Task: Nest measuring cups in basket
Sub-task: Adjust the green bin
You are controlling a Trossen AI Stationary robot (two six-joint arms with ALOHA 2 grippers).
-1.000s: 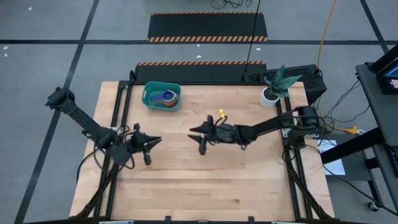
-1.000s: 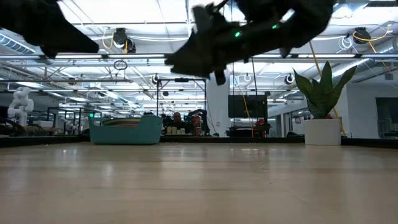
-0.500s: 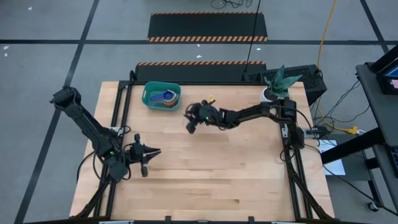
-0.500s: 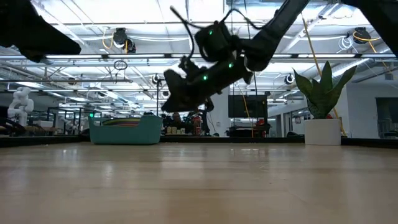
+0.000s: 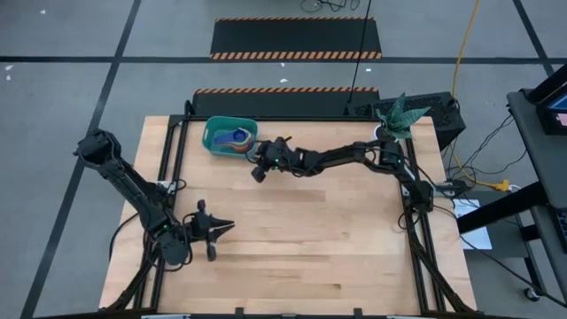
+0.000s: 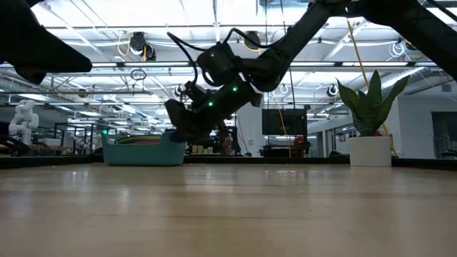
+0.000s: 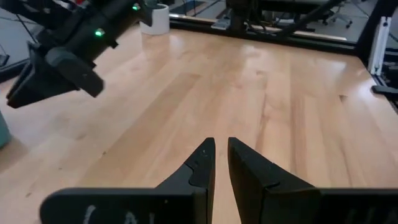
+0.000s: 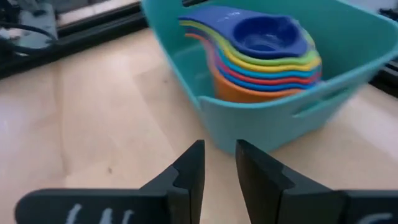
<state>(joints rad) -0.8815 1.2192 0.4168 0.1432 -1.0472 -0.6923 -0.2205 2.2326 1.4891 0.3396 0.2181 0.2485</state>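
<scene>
Cups all stacked in the tub

Right gripper (image 8: 216, 163) beside the basket (image 8: 348, 43), fingers slightly apart, empty; measuring cups (image 8: 261, 53) nested inside. Left gripper (image 7: 221, 163) nearly closed, empty.

Wood plank counter (image 5: 301, 248), black rail frame around its edges. White pot (image 5: 384, 136) with a spiky green plant (image 5: 400, 113) at the far right corner; upright. Grey floor with dark tape lines; two black mats with orange-black hazard stripes (image 5: 296, 38) beyond the counter. Yellow cable (image 5: 462, 53) on the floor to the right. Low view: white plant pot (image 6: 370, 151), ceiling lights, workshop clutter behind.
</scene>
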